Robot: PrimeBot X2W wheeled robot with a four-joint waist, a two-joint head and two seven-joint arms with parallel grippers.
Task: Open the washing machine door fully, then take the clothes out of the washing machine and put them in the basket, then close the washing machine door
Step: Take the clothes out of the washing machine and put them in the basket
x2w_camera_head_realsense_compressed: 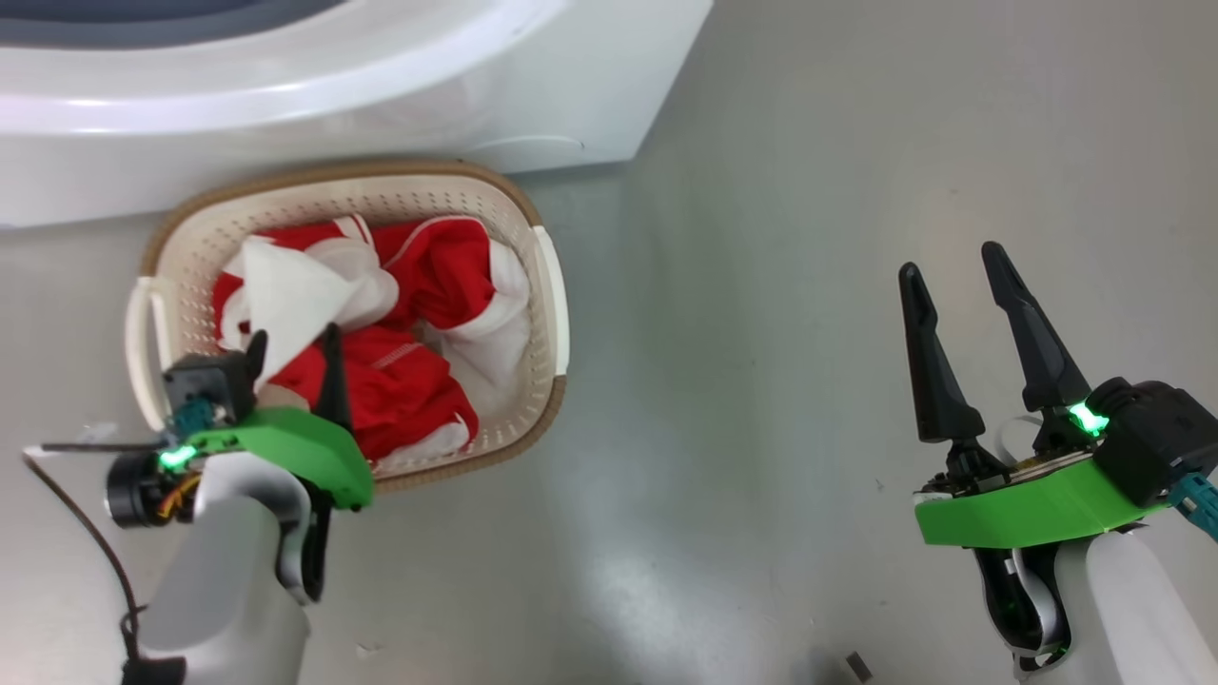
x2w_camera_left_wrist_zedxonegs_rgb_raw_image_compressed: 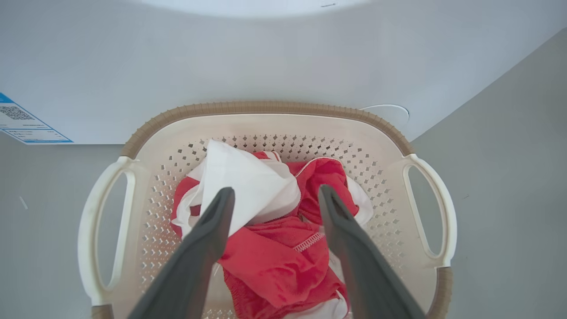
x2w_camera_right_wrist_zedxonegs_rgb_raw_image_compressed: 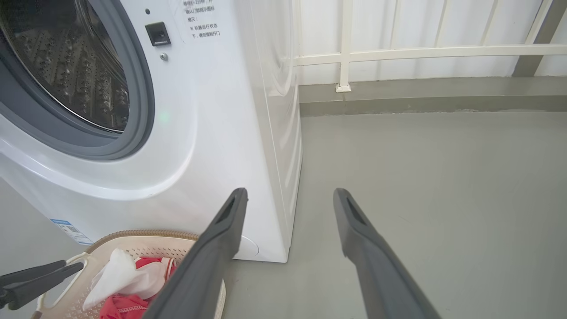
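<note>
Clothes (x2w_camera_left_wrist_zedxonegs_rgb_raw_image_compressed: 283, 261) sit in basket (x2w_camera_left_wrist_zedxonegs_rgb_raw_image_compressed: 274, 108) beneath spread left hand (x2w_camera_left_wrist_zedxonegs_rgb_raw_image_compressed: 275, 190).

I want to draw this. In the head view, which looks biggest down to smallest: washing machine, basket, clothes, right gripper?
1. washing machine, though cut off by the edge
2. basket
3. clothes
Unranked: right gripper. It is near the camera and looks about like the clothes.
</note>
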